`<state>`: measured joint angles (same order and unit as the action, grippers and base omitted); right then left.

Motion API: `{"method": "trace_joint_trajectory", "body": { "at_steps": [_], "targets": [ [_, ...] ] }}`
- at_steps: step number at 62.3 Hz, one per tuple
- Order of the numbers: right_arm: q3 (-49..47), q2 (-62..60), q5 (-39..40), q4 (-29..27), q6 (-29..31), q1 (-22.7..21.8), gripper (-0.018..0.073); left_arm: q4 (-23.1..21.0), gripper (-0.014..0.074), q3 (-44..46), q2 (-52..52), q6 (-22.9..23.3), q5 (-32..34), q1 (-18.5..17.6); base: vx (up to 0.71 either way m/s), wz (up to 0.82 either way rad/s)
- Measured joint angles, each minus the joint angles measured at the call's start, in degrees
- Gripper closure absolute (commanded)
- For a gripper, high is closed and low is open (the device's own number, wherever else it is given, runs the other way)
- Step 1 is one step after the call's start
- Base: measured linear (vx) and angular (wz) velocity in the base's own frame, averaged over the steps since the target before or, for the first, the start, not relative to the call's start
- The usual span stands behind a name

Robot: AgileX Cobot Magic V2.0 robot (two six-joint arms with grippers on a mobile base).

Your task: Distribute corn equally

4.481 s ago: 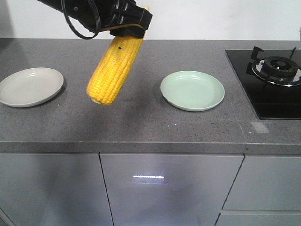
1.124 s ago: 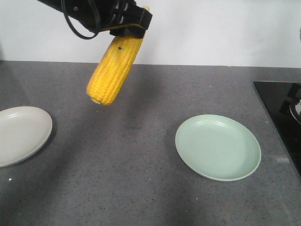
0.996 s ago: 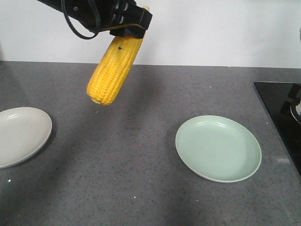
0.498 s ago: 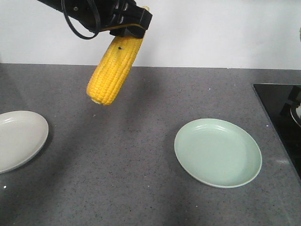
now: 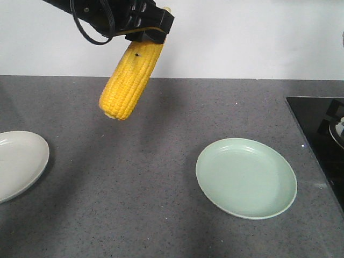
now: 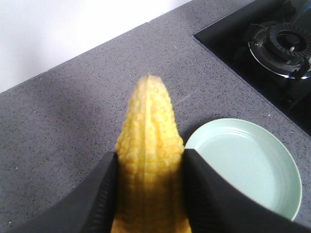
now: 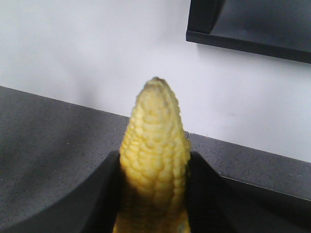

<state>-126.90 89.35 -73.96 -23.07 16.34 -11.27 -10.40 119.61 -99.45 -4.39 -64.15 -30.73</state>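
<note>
Gripping a yellow corn cob (image 6: 149,160) in each black gripper, left gripper (image 6: 149,194), right gripper (image 7: 154,194), second cob (image 7: 154,160), pale green round plate (image 5: 246,177) bare mid-counter, cream plate (image 5: 19,164) cut off at left edge.

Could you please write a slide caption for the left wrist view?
Left end effector grips a corn cob above the grey countertop, green plate beside it.

One black arm (image 5: 80,8) enters from the top left of the front view, cable looped beside it; it is the left arm. Its gripper (image 5: 148,27) is clamped on a corn cob (image 5: 130,78), held up high, cob hanging tilted down-left. Left gripper (image 6: 148,194): both black fingers (image 6: 99,199) pressed against a cob's sides, tip pointing forward. Right gripper (image 7: 153,194): same pose, fingers (image 7: 104,194) squeezing another cob (image 7: 154,160).
</note>
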Motion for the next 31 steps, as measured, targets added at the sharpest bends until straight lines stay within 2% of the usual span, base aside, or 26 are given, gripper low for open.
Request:
{"method": "trace_joint_trajectory", "body": {
  "at_steps": [31],
  "targets": [
    [0.0, 0.0, 0.0, 0.0, 0.0, 0.0, 0.0564, 0.0, 0.0603, 0.0, 0.0, 0.0, 0.0, 0.0, 0.02, -0.03]
  ]
}}
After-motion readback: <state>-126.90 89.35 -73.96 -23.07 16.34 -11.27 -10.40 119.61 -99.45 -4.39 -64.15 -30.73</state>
